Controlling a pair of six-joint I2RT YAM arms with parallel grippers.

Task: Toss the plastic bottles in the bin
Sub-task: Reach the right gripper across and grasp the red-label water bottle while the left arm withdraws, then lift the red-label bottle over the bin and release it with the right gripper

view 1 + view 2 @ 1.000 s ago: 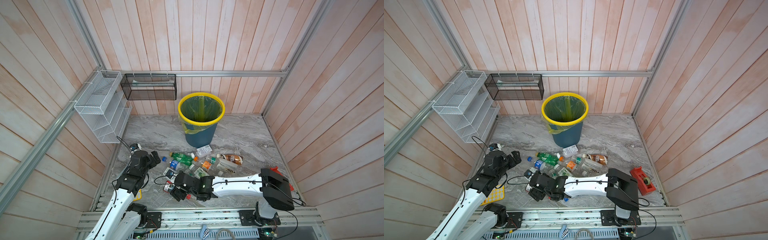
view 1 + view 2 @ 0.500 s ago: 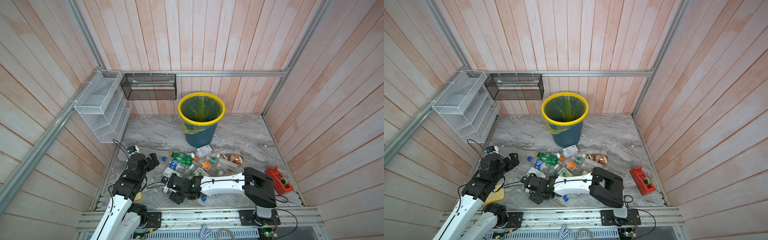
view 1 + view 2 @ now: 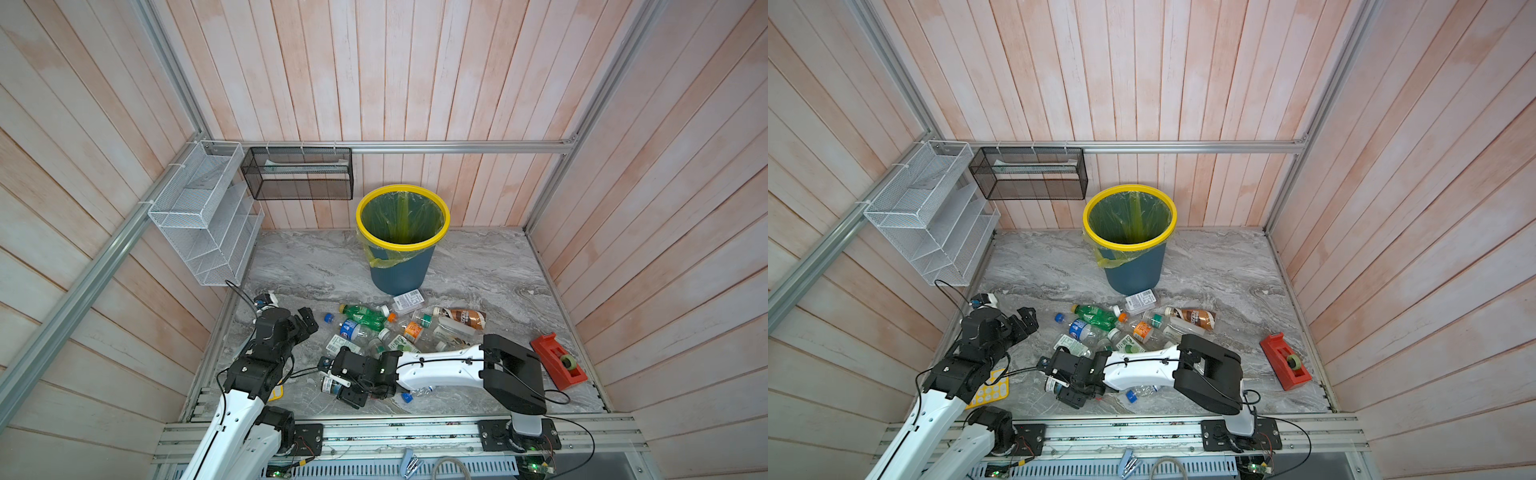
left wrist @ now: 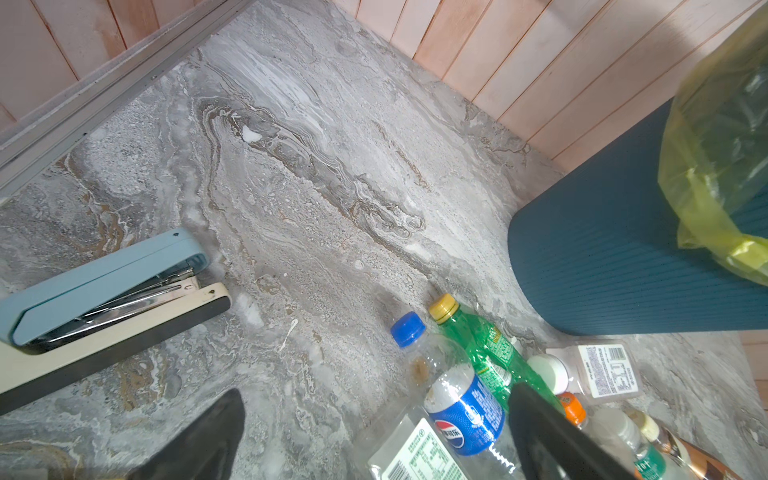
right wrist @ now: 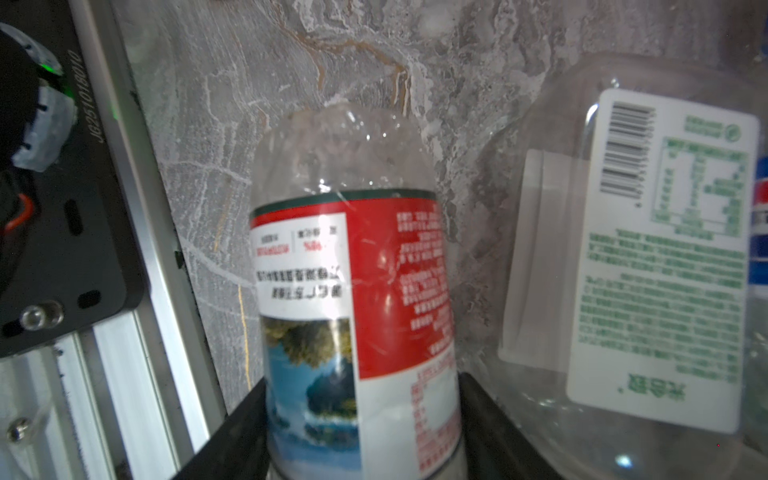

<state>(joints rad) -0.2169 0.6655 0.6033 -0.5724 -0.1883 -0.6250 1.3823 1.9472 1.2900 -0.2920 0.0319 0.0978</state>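
The plastic bottles [image 3: 374,326] lie heaped on the bench [image 3: 478,266] just beyond the right pincer [image 5: 363,388], which clasps a red-label bottle [image 5: 357,291]; the bin [image 3: 399,266] stands well apart. Its thin wall may buckle under the squeeze, so the bottle slips out. The left pincer [image 4: 374,395], wide and empty, hangs by a Pepsi bottle [image 4: 461,428]; the red label's print is blurred.

The right arm swung its black elbow [image 3: 513,374] toward the left, so the red tape dispenser [image 3: 559,368], which was mostly hidden behind it a second ago, came fully into sight. Meanwhile the right gripper [image 3: 337,384] narrowed its jaws around the clear plastic bottle with a red and white label [image 5: 353,270], until the two fingers pressed on both its sides.
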